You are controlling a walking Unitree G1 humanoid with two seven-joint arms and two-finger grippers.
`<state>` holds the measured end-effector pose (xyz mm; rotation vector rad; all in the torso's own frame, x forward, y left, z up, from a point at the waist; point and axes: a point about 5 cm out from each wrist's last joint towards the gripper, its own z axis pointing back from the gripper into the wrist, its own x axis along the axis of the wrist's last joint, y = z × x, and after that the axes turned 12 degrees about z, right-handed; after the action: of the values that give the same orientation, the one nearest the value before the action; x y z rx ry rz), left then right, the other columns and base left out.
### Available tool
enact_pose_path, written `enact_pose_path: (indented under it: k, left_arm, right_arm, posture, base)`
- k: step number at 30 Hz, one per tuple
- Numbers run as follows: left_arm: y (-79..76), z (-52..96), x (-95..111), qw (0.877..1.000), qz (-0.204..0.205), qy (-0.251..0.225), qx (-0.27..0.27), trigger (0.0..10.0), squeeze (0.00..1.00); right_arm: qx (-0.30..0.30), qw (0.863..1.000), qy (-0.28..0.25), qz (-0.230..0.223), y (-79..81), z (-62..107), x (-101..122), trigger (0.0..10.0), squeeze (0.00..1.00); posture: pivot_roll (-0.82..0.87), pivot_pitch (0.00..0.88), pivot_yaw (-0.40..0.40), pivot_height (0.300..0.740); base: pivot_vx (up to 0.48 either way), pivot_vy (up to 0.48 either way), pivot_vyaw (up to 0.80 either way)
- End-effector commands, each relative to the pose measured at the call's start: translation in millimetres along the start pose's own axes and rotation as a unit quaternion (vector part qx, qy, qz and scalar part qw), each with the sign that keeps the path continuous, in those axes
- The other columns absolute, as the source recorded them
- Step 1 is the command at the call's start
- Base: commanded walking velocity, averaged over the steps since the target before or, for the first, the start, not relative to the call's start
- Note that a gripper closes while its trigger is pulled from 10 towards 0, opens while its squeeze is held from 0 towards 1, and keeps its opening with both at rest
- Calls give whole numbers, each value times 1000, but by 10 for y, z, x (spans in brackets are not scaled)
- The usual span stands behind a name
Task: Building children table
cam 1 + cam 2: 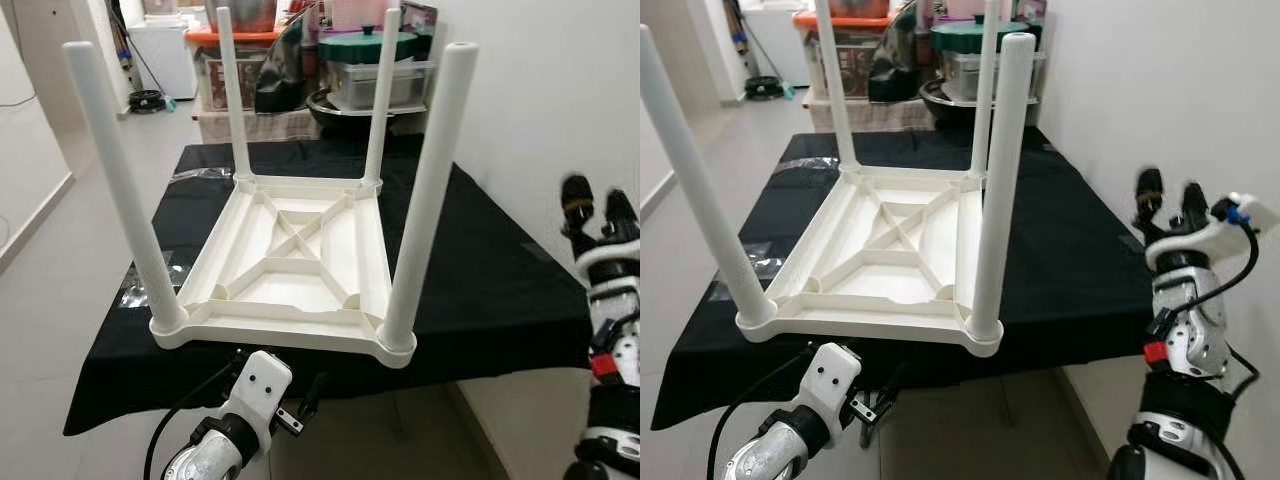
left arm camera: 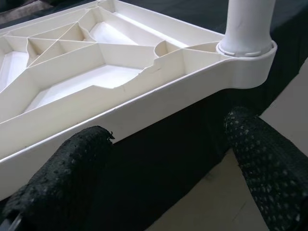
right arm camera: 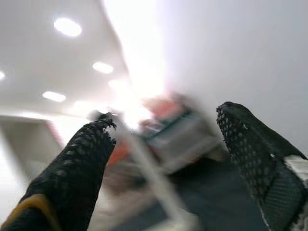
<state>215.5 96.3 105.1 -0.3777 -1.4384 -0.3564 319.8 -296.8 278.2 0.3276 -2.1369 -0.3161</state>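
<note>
Fingers (image 2: 67, 178) of the left gripper (image 2: 163, 168) are spread wide and empty just below the near rim of the children table (image 1: 290, 260), at six o'clock. The right gripper (image 1: 1170, 195), at three o'clock, is raised beside the bench (image 1: 500, 290), also wide open, holding nothing. The table lies upside down on the black-draped bench, four legs up. Next, I judge, comes turning it over: grip the rim squarely near a corner socket.

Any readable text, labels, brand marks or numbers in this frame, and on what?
None can be read. The upside-down white plastic children's table and black tablecloth carry no markings. The stacked storage boxes and pots behind may bear labels, but they are too small to make out.
</note>
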Motion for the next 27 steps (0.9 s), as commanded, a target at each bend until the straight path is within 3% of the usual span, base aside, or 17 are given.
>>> enact_pose_path:
  k: [1,2,5,6,8,9,11,17,20,27]
  left_arm:
    - [17,5,-33,1000,3,10,-1,10000,0]
    - [17,5,-33,1000,3,10,-1,10000,0]
    - [18,2,-35,1000,2,10,-1,10000,0]
    - [18,2,-35,1000,2,10,-1,10000,0]
    - [18,-1,-37,1000,2,10,-1,10000,0]
    - [18,-1,-37,1000,2,10,-1,10000,0]
    - [18,-1,-37,1000,2,10,-1,10000,0]
    - [19,-1,-38,1000,2,10,0,10000,0]
    - [24,2,-42,1000,1,11,-1,10000,0]
    - [24,0,-42,1000,3,11,-2,10000,0]
  right_arm:
    - [83,995,-21,-51,235,-51,121,10000,0]
    - [83,995,-21,-51,235,-51,121,10000,0]
    - [176,982,-21,-63,483,-37,169,10000,0]
    - [176,982,-21,-63,483,-37,169,10000,0]
    - [248,964,-17,-99,678,31,187,10000,0]
    - [248,964,-17,-99,678,31,187,10000,0]
    - [313,943,-3,-114,841,139,186,10000,0]
    - [330,937,3,-117,875,172,181,10000,0]
    - [359,926,13,-119,937,226,208,10000,0]
    - [373,923,28,-94,993,244,190,10000,0]
  posture:
    - [34,0,-32,740]
    - [34,0,-32,740]
    - [33,0,-30,740]
    - [33,0,-30,740]
    - [34,0,-32,740]
    - [34,0,-32,740]
    - [35,0,-32,740]
    - [34,0,-31,740]
    - [34,0,-32,740]
    - [35,0,-31,740]
  base:
    - [0,0,0]
    - [0,0,0]
    - [0,0,0]
    - [0,0,0]
    - [0,0,0]
    - [0,0,0]
    - [0,0,0]
    - [0,0,0]
    - [0,0,0]
    - [0,0,0]
